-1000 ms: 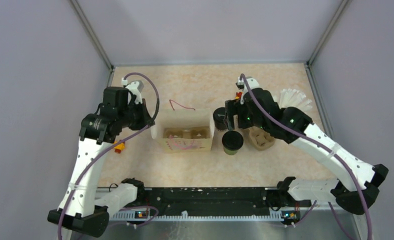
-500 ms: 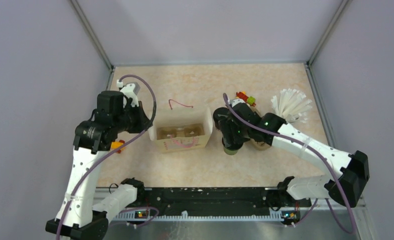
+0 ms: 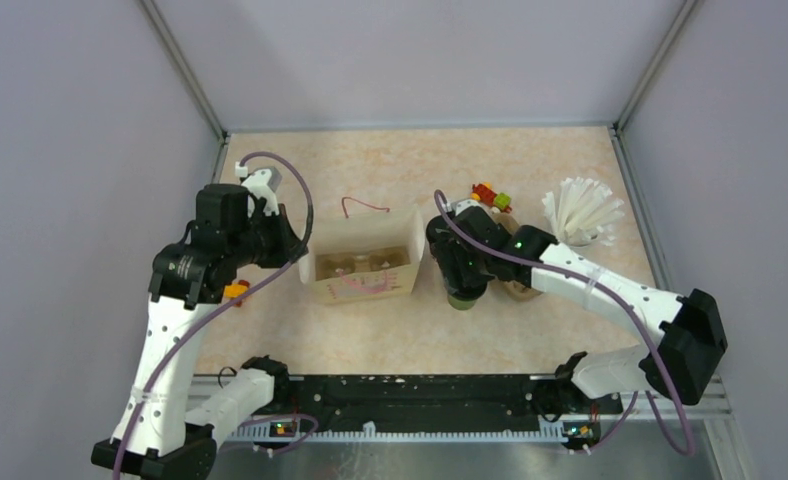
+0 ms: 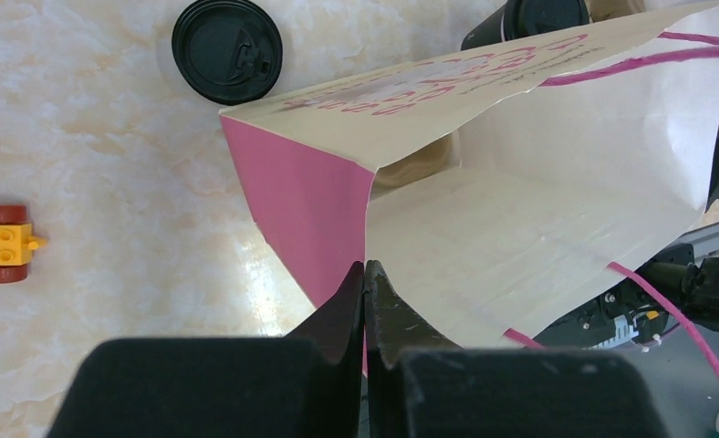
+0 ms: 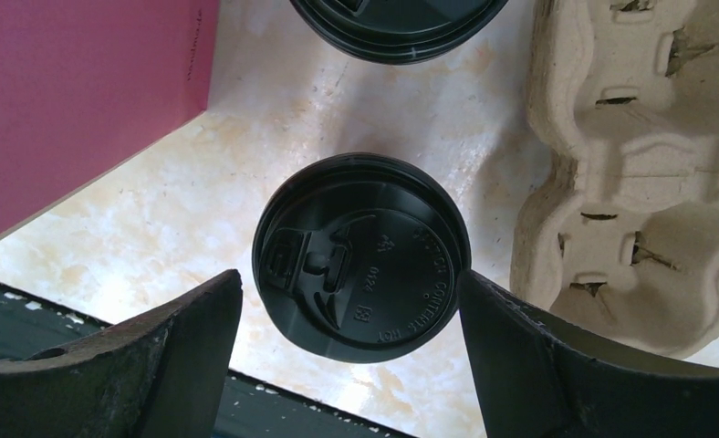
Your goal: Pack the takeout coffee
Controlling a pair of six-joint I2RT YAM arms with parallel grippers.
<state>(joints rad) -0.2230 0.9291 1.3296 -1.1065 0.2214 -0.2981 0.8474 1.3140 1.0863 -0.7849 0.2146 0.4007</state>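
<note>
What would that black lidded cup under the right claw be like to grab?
The cup looks like paper, so a hard squeeze would probably dent it. Its glossy lid might slip in the open right gripper. Standing upright, it could tip if nudged high.

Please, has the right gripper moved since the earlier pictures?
Yes: right gripper moved down, over the black lidded paper cup beside the brown pulp carrier.

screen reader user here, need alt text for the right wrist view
The right claw is open with one finger on either side of a black-lidded coffee cup standing on the marbled table. A second cup's lid shows at the top edge, a brown pulp carrier lies to one side and a pink paper bag to the other.
</note>
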